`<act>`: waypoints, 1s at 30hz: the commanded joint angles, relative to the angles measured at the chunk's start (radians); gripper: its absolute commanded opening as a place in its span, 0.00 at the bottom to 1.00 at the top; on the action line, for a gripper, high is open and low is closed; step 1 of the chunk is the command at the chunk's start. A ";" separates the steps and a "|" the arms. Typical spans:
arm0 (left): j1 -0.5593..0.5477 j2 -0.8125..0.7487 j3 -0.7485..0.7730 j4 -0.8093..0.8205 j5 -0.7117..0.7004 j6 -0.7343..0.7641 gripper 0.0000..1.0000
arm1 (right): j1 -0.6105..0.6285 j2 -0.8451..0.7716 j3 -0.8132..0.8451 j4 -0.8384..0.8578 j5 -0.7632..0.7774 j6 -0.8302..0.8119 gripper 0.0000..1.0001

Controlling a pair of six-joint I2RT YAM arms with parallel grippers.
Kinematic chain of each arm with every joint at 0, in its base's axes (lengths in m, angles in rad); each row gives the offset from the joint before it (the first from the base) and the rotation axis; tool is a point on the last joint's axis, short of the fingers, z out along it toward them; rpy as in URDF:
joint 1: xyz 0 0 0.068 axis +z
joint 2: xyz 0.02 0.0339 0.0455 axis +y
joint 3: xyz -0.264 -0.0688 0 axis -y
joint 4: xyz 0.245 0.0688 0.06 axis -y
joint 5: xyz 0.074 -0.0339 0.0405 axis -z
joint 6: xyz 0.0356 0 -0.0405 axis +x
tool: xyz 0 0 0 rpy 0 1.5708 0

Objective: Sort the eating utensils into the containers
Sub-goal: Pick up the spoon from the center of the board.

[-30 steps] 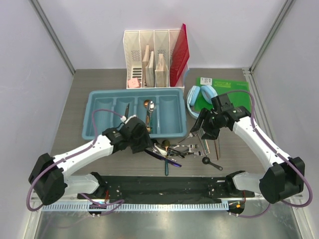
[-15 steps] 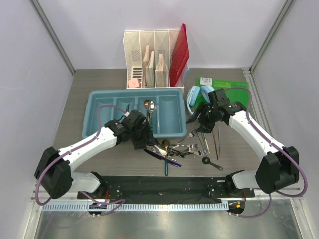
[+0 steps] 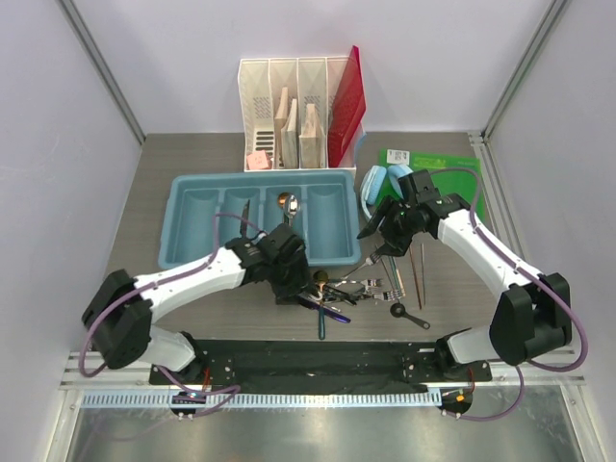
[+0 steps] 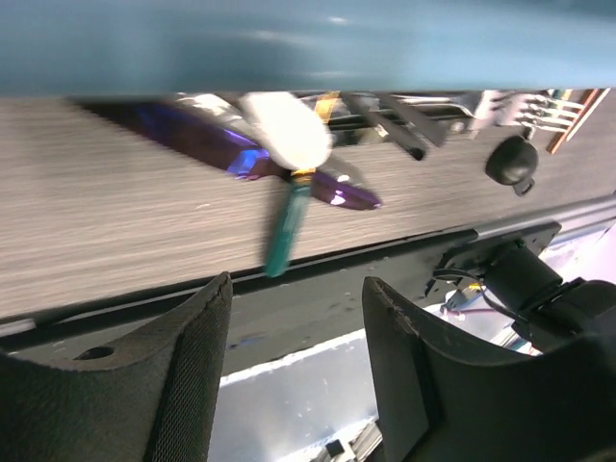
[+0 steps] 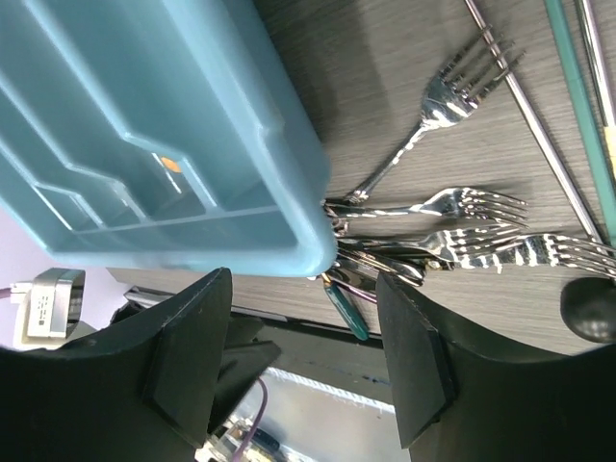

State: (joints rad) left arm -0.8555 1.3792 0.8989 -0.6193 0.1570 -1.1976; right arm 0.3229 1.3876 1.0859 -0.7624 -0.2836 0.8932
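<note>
1. Two grippers are hanging partly open with nothing between the fingers: the left gripper and the right gripper.
2. The left gripper is hovering low by the near wall of the tray, over the left end of the loose cutlery. Just ahead of its fingers, a purple-blue knife is lying flat on the table. A pale blurred shape that I cannot identify is lying over the knife. A teal handle is pointing toward the table's near edge.
3. The right gripper is hovering off the tray's right near corner. That corner is crowding the stacked forks, whose handles are running in against it. A single fork is lying tilted, apart from the stack.
4. The chopsticks are lying lengthwise just right of the forks, and a black scoop is sitting near their near ends.
5. Two spoons are resting in the tray's third compartment from the left, and a dark knife is resting in the second.
6. The headphones are sitting just beside the tray's right end, next to a green packet. The file organizer is standing behind the tray.
</note>
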 commanded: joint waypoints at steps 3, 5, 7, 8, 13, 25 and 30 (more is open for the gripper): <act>-0.095 0.258 0.191 -0.011 0.015 0.029 0.56 | -0.027 0.041 -0.057 0.020 -0.063 -0.060 0.67; -0.112 0.319 0.254 -0.026 0.007 0.056 0.56 | -0.041 0.030 -0.078 0.028 -0.052 -0.088 0.67; -0.113 0.385 0.264 -0.033 0.016 0.061 0.56 | -0.065 0.018 -0.128 0.053 -0.075 -0.099 0.67; -0.106 0.397 0.264 -0.039 0.021 0.067 0.56 | -0.102 0.014 -0.151 0.066 -0.094 -0.094 0.67; -0.086 0.383 0.290 -0.100 -0.010 0.108 0.57 | -0.240 -0.064 -0.332 0.198 -0.256 0.004 0.67; -0.129 0.442 0.285 -0.105 0.018 0.159 0.54 | -0.262 -0.114 -0.382 0.193 -0.255 -0.004 0.67; -0.142 0.442 0.293 -0.114 0.004 0.159 0.54 | -0.262 -0.136 -0.388 0.187 -0.256 -0.002 0.67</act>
State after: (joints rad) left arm -0.9783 1.8191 1.1618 -0.7155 0.1635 -1.0569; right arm 0.0597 1.2888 0.7029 -0.5835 -0.5137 0.8761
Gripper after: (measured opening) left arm 0.539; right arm 0.670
